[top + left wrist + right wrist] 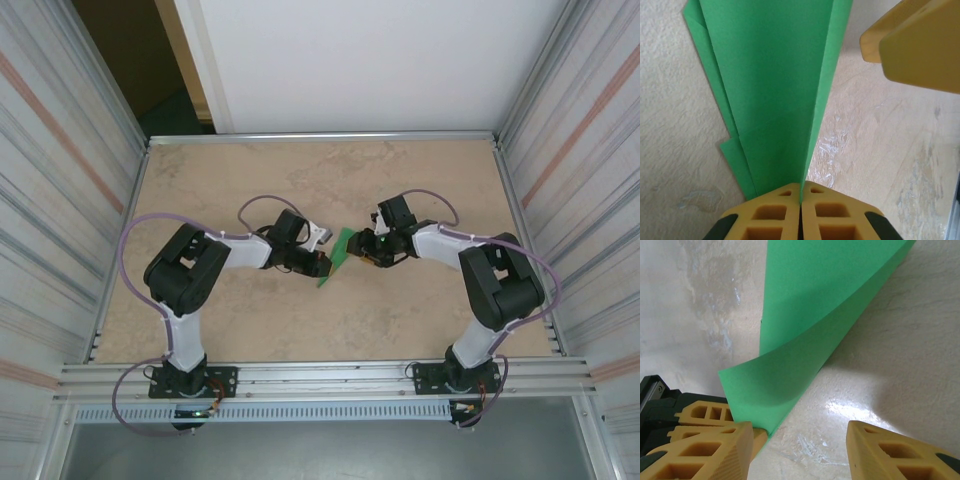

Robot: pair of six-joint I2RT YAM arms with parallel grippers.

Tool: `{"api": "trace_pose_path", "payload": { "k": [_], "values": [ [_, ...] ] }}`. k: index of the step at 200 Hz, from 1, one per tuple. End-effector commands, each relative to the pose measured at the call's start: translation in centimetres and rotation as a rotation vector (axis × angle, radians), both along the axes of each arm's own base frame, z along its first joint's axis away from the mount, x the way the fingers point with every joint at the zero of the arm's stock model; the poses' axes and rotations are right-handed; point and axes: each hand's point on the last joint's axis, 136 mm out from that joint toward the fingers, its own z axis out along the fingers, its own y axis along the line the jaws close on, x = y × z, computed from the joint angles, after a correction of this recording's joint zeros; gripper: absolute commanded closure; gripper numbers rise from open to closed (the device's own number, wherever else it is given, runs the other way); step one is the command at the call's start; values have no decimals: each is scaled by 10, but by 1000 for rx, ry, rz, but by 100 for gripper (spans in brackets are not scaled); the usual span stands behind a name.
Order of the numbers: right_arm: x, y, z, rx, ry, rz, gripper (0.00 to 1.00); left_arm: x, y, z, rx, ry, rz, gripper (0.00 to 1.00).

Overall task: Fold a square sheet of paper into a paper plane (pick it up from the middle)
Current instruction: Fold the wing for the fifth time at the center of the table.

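Observation:
The square sheet of paper [337,256] is bright green and folded into a long, slim plane shape with layered flaps. It is held up on edge between the two arms at the table's middle. My left gripper [801,189] is shut on the paper's [770,85] centre fold, which rises straight out of the closed yellow fingers. My right gripper [800,435] stands open just above the table. A curled flap of the paper [810,315] comes down beside its left finger [715,450], apart from the right one. In the top view the left gripper [320,263] and right gripper [362,250] face each other across the paper.
The beige marbled table [400,320] is walled by aluminium rails and ribbed side panels [60,200]. Both arm bases sit at the near edge. A right-arm finger [920,45] shows at the top right of the left wrist view.

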Motion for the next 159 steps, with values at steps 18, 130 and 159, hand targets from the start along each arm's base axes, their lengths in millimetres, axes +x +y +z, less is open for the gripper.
{"api": "trace_pose_path", "payload": {
  "k": [18, 130, 159],
  "values": [
    [7, 9, -1, -1, -15, 57, 49, -9, 1, -12, -15, 92, 8, 90],
    [9, 9, -36, -109, 75, 69, 49, -9, 1, -14, -14, 113, 19, 86],
    [7, 5, -47, -165, 108, 56, 47, -7, 0, -6, -21, 97, 23, 83]
  ]
}}
